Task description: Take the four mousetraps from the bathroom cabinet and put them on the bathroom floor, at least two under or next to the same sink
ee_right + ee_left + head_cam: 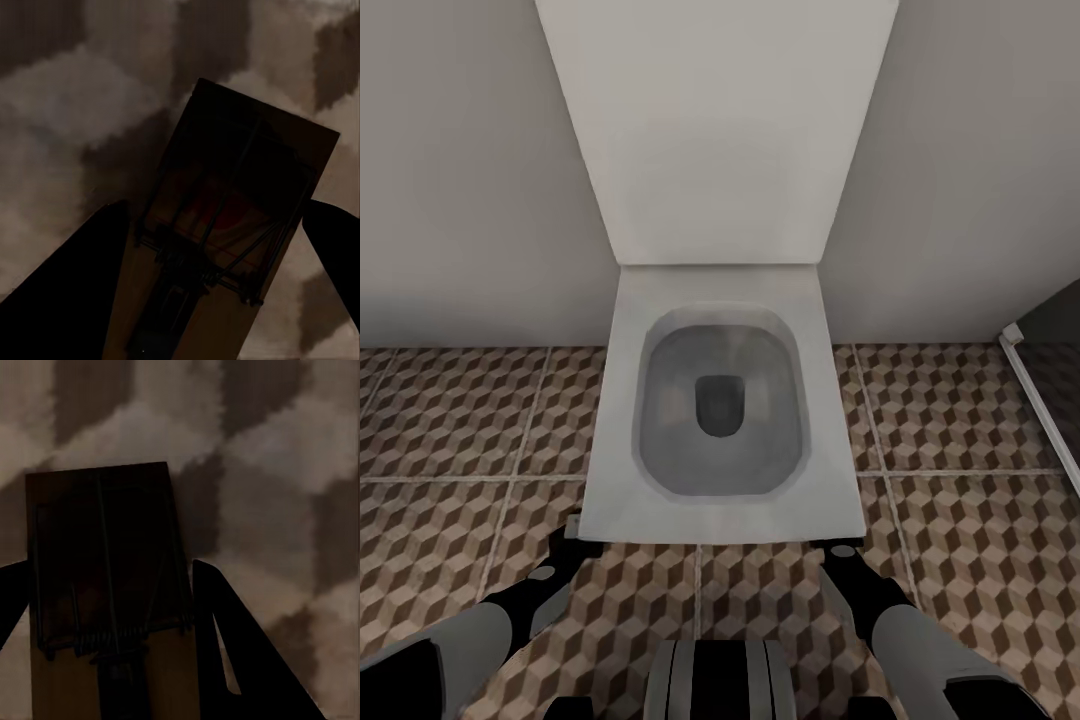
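While the robot faces a white toilet (720, 400) at 12 o'clock in the head view, both arms hang low over the patterned bathroom floor (450, 420). The left end effector (572, 540) sits at 7 o'clock and the right end effector (842, 556) at 5 o'clock, each just off the toilet's front corners. The bowl holds only water.

In the left wrist view, the left end effector (105, 607) is clamped on a mousetrap (105, 555), its dark fingers pressed against both long edges.

In the right wrist view, the right end effector (225, 255) grips a second mousetrap (240, 202), which sits tilted between the fingers. That skew could let it slip or twist on release. Setting either trap down here, beside the toilet and not the sink, would likely miss the goal.
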`<state>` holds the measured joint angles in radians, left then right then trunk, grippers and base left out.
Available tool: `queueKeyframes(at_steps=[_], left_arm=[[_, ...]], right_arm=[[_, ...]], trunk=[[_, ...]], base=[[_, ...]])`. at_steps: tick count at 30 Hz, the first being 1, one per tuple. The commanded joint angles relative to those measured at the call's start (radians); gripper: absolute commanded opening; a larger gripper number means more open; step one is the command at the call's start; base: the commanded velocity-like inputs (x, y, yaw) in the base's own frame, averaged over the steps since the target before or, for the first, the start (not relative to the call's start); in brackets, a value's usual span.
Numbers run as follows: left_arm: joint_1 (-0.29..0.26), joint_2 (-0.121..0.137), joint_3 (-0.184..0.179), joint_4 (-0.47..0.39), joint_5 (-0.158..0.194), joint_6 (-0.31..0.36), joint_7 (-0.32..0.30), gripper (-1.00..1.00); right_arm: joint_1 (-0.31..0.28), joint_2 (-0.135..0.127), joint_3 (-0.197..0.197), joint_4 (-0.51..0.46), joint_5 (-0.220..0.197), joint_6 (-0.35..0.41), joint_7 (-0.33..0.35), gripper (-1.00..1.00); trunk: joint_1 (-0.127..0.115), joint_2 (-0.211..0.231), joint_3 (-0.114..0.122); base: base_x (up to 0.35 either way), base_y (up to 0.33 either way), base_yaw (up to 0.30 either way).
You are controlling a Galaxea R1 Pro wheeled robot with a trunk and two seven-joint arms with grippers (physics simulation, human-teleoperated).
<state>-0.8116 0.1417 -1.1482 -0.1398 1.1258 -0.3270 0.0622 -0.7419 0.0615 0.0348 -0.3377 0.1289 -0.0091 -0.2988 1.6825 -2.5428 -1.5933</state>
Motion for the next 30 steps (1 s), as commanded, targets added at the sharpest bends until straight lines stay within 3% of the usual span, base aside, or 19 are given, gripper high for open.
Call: queueKeyframes(at_steps=[1, 20, 30], left_arm=[[0.000, 0.001, -0.008, -0.003, 0.002, -0.002, 0.006, -1.00], [-0.001, 0.001, -0.008, -0.004, 0.002, -0.007, 0.005, -1.00], [-0.001, 0.017, -0.008, -0.004, 0.000, -0.007, 0.000, -1.00]], right_arm=[[-0.001, 0.000, 0.004, 0.001, 0.006, 0.000, -0.007, -1.00], [-0.001, -0.007, 0.005, 0.002, 0.005, -0.002, -0.006, -1.00], [-0.001, -0.091, 0.001, 0.002, 0.006, -0.002, -0.006, -1.00]], trunk=[[0.000, 0.000, -0.001], [0.000, 0.000, -0.001], [0.000, 0.000, -0.001]], base=[[0.240, 0.000, 0.000], [0.033, 0.000, 0.000], [0.000, 0.000, 0.000]])
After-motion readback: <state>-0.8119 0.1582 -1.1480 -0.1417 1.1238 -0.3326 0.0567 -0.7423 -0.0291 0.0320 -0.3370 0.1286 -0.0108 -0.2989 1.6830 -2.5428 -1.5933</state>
